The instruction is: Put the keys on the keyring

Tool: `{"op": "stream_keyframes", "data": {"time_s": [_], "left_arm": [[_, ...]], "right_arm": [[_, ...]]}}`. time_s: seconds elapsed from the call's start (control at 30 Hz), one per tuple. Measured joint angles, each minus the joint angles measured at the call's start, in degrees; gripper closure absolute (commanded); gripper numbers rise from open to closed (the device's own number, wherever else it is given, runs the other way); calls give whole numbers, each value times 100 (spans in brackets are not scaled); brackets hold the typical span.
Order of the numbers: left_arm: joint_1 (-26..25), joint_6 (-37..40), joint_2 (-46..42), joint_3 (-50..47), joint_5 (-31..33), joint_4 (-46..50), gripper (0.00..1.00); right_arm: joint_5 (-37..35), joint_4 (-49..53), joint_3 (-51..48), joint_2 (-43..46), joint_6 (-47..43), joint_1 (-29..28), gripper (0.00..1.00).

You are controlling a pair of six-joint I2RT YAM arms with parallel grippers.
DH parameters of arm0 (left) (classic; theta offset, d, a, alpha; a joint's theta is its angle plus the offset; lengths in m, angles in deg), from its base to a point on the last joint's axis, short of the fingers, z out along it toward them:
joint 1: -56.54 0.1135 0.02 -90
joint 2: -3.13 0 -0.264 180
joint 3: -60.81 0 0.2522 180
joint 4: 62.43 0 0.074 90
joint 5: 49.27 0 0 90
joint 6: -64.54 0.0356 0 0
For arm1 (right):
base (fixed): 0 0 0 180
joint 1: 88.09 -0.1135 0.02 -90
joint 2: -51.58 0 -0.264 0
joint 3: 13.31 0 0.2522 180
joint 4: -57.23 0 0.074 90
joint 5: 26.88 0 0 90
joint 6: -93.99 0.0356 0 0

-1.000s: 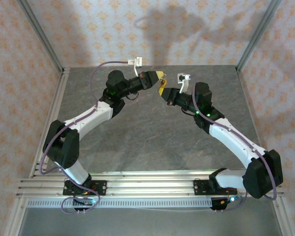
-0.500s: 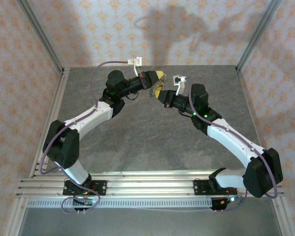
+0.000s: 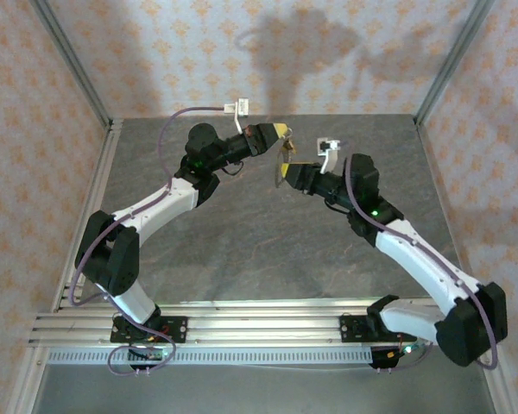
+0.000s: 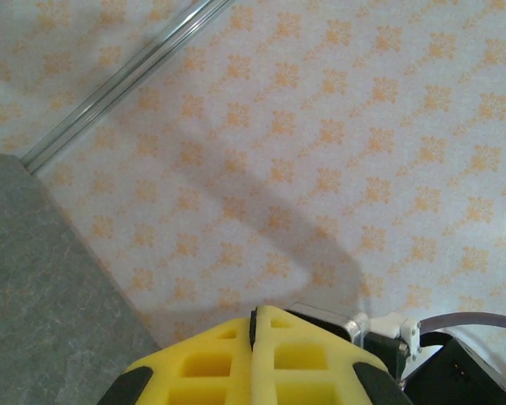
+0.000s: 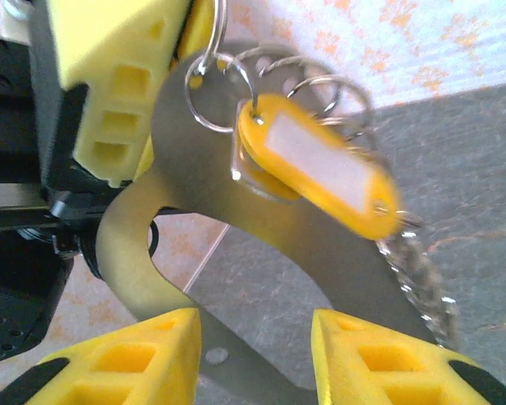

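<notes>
Left pincer (image 3: 281, 133) clamped on keyring (image 5: 417, 278), yellow tag (image 5: 320, 164) dangling — just above the spread right pincer (image 5: 253, 337)

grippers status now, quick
left gripper: shut, holding the keyring, which hangs from its fingertips
right gripper: open, fingers apart just below the keyring

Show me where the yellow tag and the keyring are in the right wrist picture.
yellow tag (image 5: 316, 160): right wrist view, on its white label.
keyring (image 5: 417, 278): right wrist view, on its chain links.
</notes>
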Motion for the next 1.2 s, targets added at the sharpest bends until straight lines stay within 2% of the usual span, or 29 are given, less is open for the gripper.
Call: {"op": "stream_keyframes", "data": {"time_s": [0.13, 0.3, 0.77, 1.03, 1.2], "left_arm": [[0, -74, -2, -7, 28, -133, 100], [-2, -168, -2, -63, 146, -299, 100], [-114, -476, -2, -313, 570, -640, 100], [-114, -621, -2, -339, 734, -824, 100], [-114, -678, -2, -339, 739, -846, 100]], "right_arm": [[-83, 81, -192, 573, 101, 310, 60], [-232, -2, -133, 754, 361, 501, 60], [-210, -1067, 973, -595, 1434, 509, 61], [50, -1519, 1038, -1099, 1906, 509, 61], [175, -1781, 1038, -1145, 2114, 509, 65]]}}
